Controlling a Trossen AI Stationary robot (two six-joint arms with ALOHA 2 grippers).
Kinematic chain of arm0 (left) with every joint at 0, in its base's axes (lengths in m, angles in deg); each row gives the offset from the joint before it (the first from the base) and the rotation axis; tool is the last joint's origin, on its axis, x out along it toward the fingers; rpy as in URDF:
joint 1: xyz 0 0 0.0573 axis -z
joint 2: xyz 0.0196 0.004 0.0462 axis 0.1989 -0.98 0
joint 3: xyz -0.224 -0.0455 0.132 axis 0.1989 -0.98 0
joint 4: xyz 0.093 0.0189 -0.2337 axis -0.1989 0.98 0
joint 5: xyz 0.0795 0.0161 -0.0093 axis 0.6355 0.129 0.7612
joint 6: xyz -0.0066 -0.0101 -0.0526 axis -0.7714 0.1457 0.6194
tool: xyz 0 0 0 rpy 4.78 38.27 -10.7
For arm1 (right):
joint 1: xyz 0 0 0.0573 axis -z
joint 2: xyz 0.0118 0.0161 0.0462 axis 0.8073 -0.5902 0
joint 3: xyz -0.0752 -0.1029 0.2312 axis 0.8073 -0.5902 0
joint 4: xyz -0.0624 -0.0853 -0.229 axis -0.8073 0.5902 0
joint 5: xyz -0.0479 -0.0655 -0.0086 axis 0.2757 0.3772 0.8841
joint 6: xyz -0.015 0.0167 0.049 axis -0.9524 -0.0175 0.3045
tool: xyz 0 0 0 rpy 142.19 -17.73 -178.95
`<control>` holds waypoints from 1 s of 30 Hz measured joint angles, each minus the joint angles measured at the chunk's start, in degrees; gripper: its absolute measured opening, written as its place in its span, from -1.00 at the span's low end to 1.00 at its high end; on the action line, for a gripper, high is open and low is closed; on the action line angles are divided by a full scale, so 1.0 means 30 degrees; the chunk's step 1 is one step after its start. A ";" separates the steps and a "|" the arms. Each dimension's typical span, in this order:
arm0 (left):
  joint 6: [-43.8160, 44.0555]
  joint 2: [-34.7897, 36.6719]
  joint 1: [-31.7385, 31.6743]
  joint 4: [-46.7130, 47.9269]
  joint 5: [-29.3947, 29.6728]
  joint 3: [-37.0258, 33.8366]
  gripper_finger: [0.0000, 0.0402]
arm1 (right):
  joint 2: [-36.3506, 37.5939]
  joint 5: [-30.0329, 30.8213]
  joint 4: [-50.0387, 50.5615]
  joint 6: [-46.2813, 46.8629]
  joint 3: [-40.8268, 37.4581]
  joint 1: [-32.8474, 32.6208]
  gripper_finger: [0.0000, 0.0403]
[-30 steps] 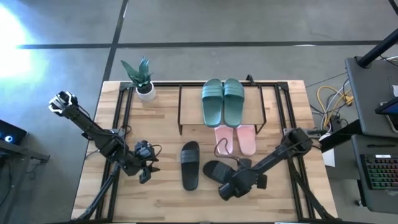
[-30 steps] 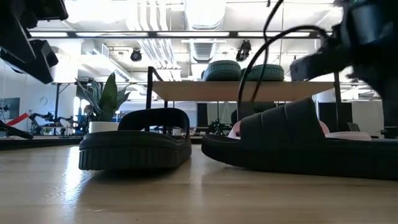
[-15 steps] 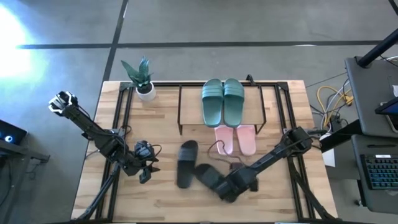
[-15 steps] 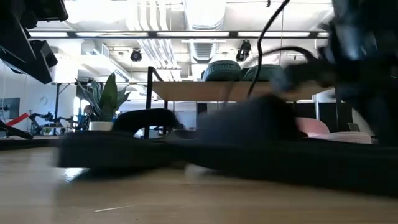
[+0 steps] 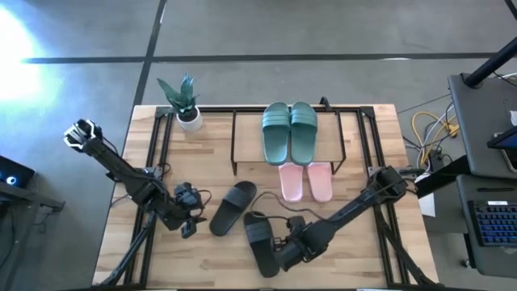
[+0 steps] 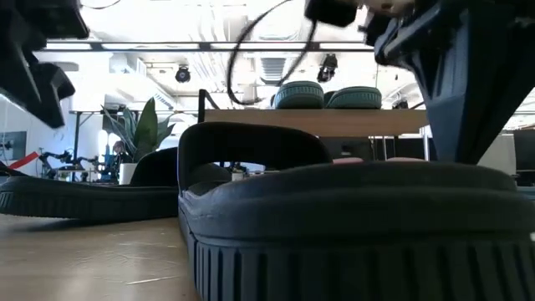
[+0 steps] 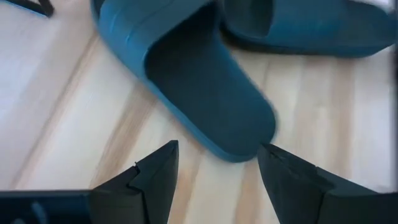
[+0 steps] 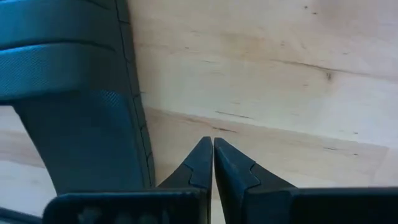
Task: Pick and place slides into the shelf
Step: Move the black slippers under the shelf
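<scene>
Upper centre of the high view: dark green slides [image 5: 290, 132] on the light wooden shelf [image 5: 246, 136]. Below them pale pink slides [image 5: 305, 180]; lower centre, two black slides [image 5: 242, 217] on the light wooden bench [image 5: 363, 259].

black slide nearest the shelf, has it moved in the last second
Yes. That black slide swung its heel toward the left arm and now lies diagonal, farther from the pink pair than before.
</scene>
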 joint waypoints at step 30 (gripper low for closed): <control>-0.3598 -0.9241 0.0125 -1.3381 -0.4839 -0.0008 0.02 | -0.0364 0.4001 -0.6453 -0.2035 0.0043 0.0532 -0.96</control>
